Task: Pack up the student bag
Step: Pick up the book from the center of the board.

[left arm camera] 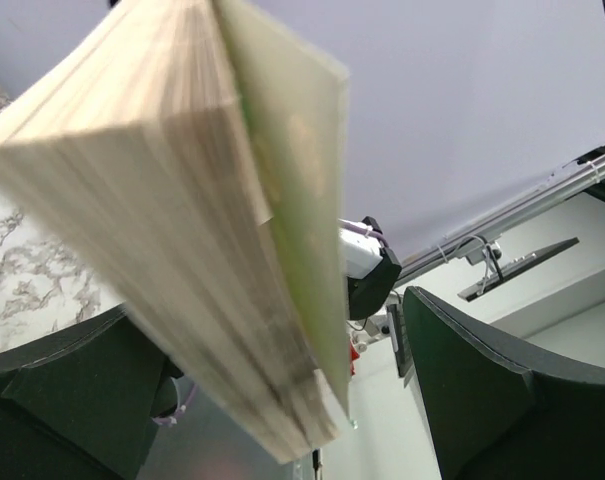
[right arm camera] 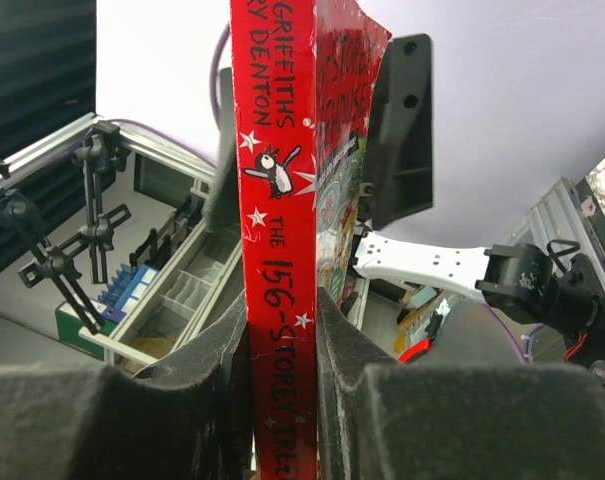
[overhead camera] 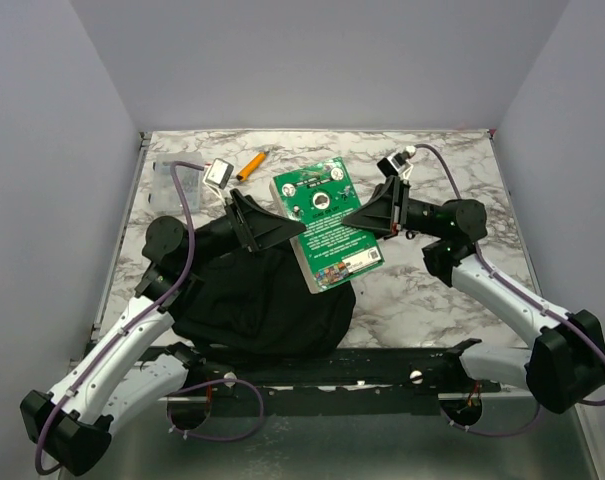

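Right hand [overhead camera: 359,218] clamps book [overhead camera: 322,225], over student bag [overhead camera: 252,300]

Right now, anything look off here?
The book hangs skewed, partly over the student bag. The right pincer clamps its spine; the left pincer only straddles the page edge, gap on one side, so it's a one-sided hold.

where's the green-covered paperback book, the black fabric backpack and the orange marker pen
green-covered paperback book [overhead camera: 327,222]: top external view, middle of its cover
black fabric backpack [overhead camera: 262,300]: top external view, front panel
orange marker pen [overhead camera: 250,166]: top external view, mid barrel
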You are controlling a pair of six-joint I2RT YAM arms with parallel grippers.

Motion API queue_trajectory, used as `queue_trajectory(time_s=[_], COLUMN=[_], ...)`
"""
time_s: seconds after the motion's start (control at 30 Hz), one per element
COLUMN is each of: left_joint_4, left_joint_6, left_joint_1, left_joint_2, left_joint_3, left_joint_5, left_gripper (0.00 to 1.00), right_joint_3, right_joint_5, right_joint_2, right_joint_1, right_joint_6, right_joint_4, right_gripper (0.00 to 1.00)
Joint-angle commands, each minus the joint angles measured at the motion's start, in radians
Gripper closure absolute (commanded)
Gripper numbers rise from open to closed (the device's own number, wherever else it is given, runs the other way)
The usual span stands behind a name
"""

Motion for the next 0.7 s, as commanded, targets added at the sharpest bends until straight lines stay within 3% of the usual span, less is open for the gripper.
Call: queue_trajectory(time_s=[0.0,0.1,0.2,0.33,0.43,0.57,0.67], left_joint_4=[0.061,0.061,0.06,0.058,0.054,0.052,0.053], left_joint_6=[0.011,0.011,-0.002,-0.02,-0.02,0.02,0.016], left_joint_1=[0.001,0.001,0.002,0.001,0.001,0.001,0.002], left_joint_2=[-0.032,-0.057,-0.055,-0.038,-0.027,-0.028,-0.032], left_joint_3=[0.04,0.022,0.006,-0.005,-0.003,0.007,0.011], left_joint_5=[0.017,-0.018,-0.048,-0.088,-0.13,-0.211,-0.294], left_gripper=[0.02,0.03,0.12,0.33,0.63,1.0,1.0], right_joint_3=[0.021,0.041,0.104,0.205,0.266,0.28,0.228], right_joint_5=[0.064,0.066,0.066,0.066,0.073,0.124,0.216], right_joint_2=[0.013,0.012,0.017,0.027,0.026,0.017,-0.01], right_joint_1=[0.025,0.04,0.072,0.107,0.109,0.111,0.122], right_joint_6=[-0.05,-0.109,-0.203,-0.366,-0.462,-0.496,-0.438], right_joint_4=[0.029,-0.038,-0.163,-0.38,-0.524,-0.608,-0.559], right_gripper=[1.0,1.0,1.0,1.0,0.99,0.75,0.54])
